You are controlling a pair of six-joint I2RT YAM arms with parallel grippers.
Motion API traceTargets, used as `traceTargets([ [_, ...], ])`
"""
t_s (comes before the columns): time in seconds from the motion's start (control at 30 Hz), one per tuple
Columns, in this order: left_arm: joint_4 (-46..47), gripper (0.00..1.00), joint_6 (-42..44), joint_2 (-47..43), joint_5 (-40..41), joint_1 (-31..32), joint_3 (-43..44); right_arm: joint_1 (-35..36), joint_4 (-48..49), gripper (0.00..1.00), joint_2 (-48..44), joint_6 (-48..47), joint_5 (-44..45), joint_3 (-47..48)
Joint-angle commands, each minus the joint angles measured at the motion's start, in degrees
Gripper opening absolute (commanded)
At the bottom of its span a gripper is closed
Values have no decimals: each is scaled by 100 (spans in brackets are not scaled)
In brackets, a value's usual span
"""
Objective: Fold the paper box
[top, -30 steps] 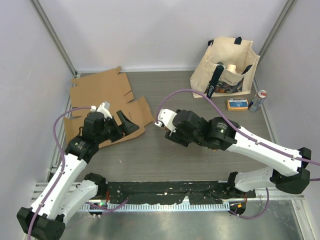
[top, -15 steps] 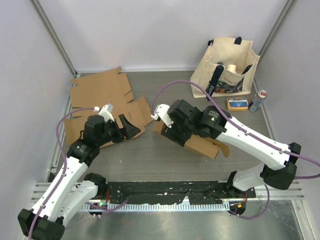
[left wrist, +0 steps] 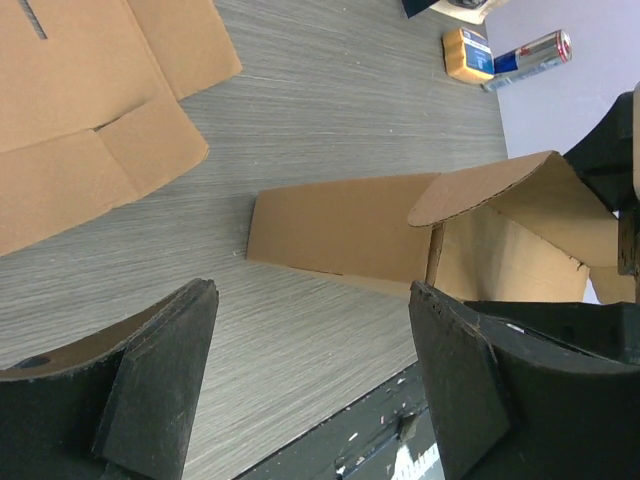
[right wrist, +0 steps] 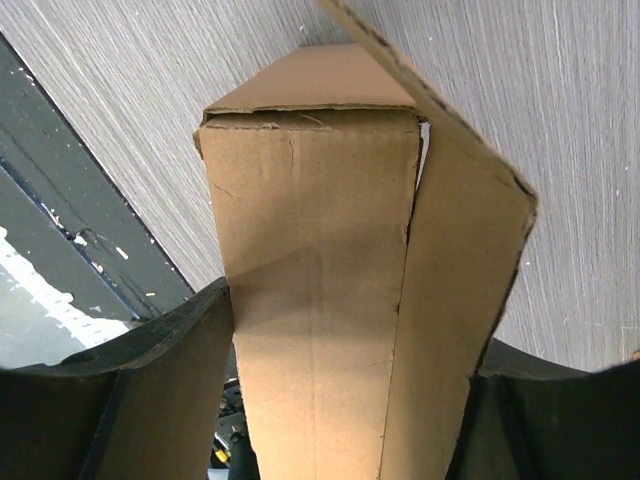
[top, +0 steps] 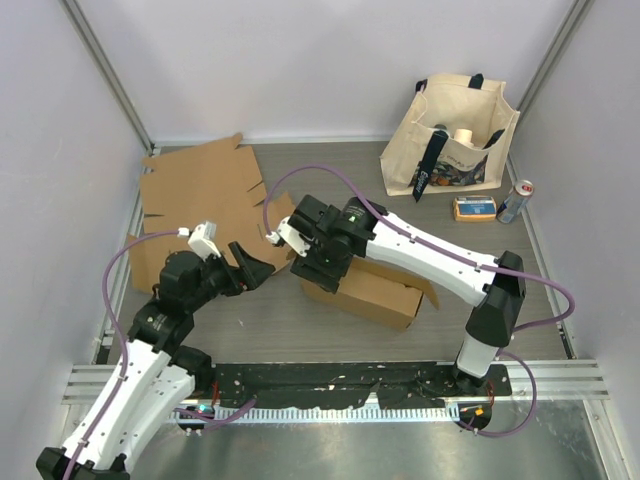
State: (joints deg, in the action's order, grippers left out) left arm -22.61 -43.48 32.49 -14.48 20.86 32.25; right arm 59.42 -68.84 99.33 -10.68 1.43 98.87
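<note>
Right tool (right wrist: 350, 335) grips paper box (right wrist: 312, 200); left tool (left wrist: 312, 300) wide open.

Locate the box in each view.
Top external: box at centre, slightly right.
Left wrist: box centre to right edge, open end right.
Right wrist: box fills the middle, top to bottom.
Shared landmark: black rail, in all three.

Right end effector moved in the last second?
Yes. In the top view the right end effector, gripping the paper box, has shifted left, away from the tote bag and toward the flat cardboard sheet.
</note>
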Motion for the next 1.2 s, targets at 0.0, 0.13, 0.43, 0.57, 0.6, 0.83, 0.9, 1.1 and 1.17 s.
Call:
traceTargets([
  [0.0,213,81,-55,-129,121,-12,-166,0,335,63,113,-303,22,-51],
  [0.13,520,81,-64,90,-327,-12,-202,-35,810,75,-97,-321,112,-377],
  [0.43,952,81,173,1135,-986,-12,474,-167,1434,94,-757,-84,191,-685],
  [0.57,925,85,436,1619,-1065,-3,1054,-360,1487,94,-959,-5,252,-711],
  [0.6,890,85,498,1733,-1092,-12,1160,-387,1496,94,-1064,4,244,-729],
  [0.83,688,79,1193,2559,-1987,-3,2021,-431,1558,94,-1486,48,33,-1158],
  [0.9,697,74,1342,2648,-2050,14,2092,-431,1566,94,-1609,57,32,-1282],
  [1.1,477,59,1763,2754,-1980,225,2303,-449,1698,94,-1899,101,41,-1713],
  [1.17,276,63,1904,2736,-1901,348,2373,-449,1794,94,-2031,127,-28,-1827],
])
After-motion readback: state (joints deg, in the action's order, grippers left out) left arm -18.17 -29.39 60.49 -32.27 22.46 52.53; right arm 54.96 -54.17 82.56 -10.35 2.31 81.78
